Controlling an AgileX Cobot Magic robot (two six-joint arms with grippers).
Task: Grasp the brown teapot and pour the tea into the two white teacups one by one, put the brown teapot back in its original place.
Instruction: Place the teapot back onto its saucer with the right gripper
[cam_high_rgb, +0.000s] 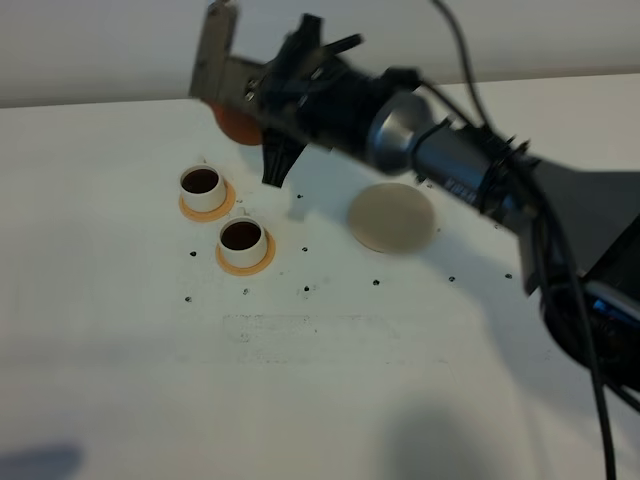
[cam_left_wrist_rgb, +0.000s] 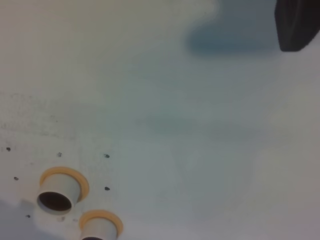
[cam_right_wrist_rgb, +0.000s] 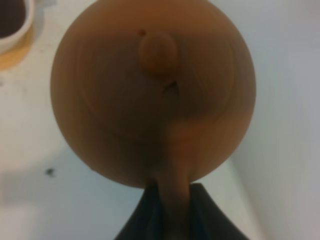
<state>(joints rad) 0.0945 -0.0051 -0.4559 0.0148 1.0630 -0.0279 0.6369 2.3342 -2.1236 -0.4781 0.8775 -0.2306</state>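
Both cups (cam_high_rgb: 203, 185) look full, and the right hand (cam_right_wrist_rgb: 170, 210) is clenched on the teapot (cam_right_wrist_rgb: 152, 90) handle, pot aloft behind them. The saucer (cam_high_rgb: 391, 217) waits well apart. Risk: a narrow handle grip lets the pot swing, dripping or clipping a cup. Left hand open, empty.

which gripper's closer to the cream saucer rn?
Right. The right gripper holds the brown teapot by its handle above the table behind the cups, with its arm passing over the cream saucer. The left gripper isn't visible in the overhead view; its wrist camera shows no saucer.
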